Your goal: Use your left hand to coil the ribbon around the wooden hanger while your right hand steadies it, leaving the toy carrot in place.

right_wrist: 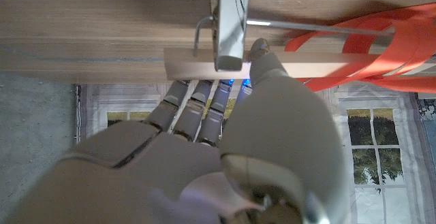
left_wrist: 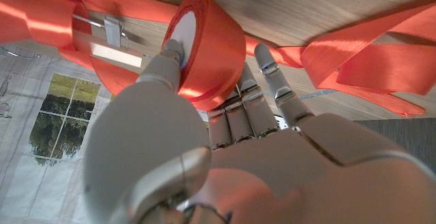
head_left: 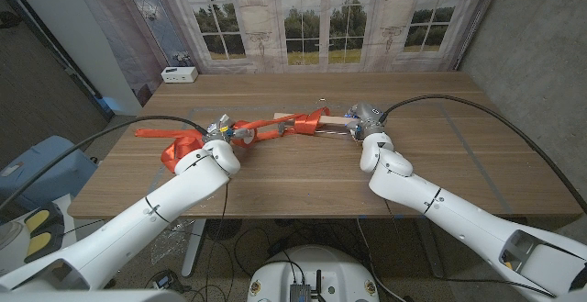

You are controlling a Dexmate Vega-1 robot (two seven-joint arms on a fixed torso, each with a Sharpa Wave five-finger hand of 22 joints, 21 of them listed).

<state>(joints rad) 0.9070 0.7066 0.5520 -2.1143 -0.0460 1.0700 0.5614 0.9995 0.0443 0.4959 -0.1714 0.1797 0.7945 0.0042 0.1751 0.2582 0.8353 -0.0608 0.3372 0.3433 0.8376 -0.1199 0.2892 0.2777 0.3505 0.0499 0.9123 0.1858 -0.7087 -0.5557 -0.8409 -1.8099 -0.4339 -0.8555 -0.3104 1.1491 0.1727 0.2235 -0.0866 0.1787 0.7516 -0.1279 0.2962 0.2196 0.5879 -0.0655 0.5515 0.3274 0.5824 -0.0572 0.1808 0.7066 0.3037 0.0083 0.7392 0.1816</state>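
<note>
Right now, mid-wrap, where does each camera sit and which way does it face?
Head view: fixed on the head, looking down the wooden table; both white arms show, left hand and right hand.
Left wrist view: behind the left hand, facing the orange ribbon roll it holds.
Right wrist view: behind the right hand, facing the pale wooden hanger bar it grips.
Shared: both wrist views show orange ribbon and the hanger's metal clips.
</note>
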